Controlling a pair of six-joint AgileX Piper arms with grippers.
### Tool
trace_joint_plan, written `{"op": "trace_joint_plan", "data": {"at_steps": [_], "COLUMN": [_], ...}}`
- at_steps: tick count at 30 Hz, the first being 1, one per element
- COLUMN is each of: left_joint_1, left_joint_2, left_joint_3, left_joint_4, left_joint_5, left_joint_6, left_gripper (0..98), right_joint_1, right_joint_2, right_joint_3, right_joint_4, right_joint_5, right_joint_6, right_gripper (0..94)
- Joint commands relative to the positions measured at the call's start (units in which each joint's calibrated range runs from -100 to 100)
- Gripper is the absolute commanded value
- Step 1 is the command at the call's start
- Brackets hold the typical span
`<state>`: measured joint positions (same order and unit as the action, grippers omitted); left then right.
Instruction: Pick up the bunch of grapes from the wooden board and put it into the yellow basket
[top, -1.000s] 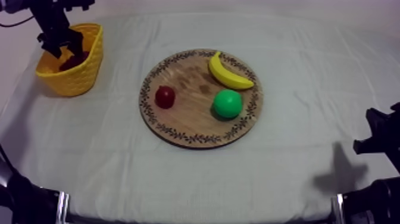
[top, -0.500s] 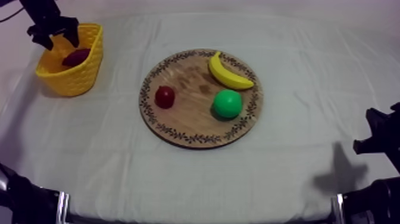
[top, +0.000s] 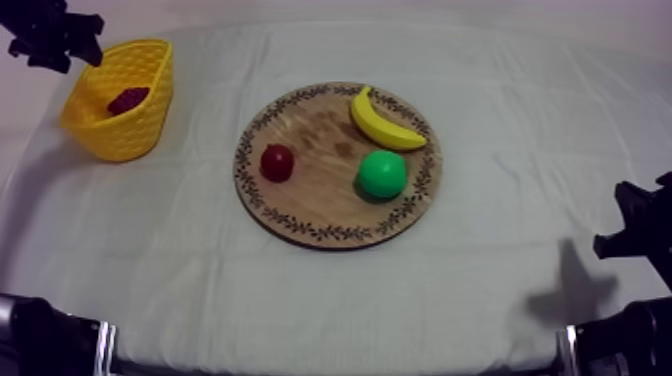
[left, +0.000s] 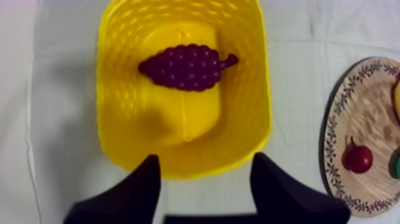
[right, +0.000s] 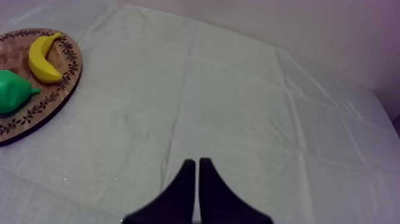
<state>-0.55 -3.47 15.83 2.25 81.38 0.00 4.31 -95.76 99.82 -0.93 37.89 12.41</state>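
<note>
Counts: 1 yellow basket (top: 125, 135), 1 wooden board (top: 320, 195), 1 banana (top: 383, 122), 1 pear (top: 382, 174), 1 small red fruit (top: 277, 162), 1 bunch of grapes (left: 186, 67). Fruit total: 4.

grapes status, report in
Left gripper open over yellow basket. Right gripper shut over cloth. Bunch of grapes lying inside basket. Nothing obstructing.

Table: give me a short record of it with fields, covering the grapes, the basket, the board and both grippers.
grapes: lying inside the basket, on its floor
basket: yellow, left of the board, not touching it
board: holds banana, pear, small red fruit
left gripper: open, holding nothing, above the basket's edge
right gripper: shut on nothing, over bare cloth
task state: grapes already in basket
</note>
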Motion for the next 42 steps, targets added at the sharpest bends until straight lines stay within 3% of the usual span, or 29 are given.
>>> {"op": "trace_joint_plan", "data": {"at_steps": [1,11,21,33,42], "left_joint_1": [0.01,0.81,2.43,4.25,6.72], "left_joint_2": [-8.47,-30.79,-51.63,-72.60,-83.26], "left_joint_3": [6.51,25.60,45.87,67.06,75.87], "left_joint_4": [0.07,0.13,-0.14,-2.17,-1.57], "left_joint_5": [-2.24,-11.08,-24.47,-34.42,-35.75], "left_joint_6": [-0.10,-1.14,-2.69,-1.66,-1.75], "left_gripper": [44.6,25.8,3.0,0.0,0.0], "right_joint_1": [-0.02,-0.02,-0.02,-0.02,-0.02], "right_joint_2": [0.00,0.00,0.00,0.00,0.00], "right_joint_3": [-0.04,-0.04,-0.04,-0.04,-0.04], "right_joint_4": [-0.02,-0.02,-0.02,-0.02,-0.02], "right_joint_5": [0.02,0.02,0.02,0.02,0.02], "right_joint_6": [0.02,0.02,0.02,0.02,0.02], "right_gripper": [0.3,0.3,0.3,0.3,0.3]}}
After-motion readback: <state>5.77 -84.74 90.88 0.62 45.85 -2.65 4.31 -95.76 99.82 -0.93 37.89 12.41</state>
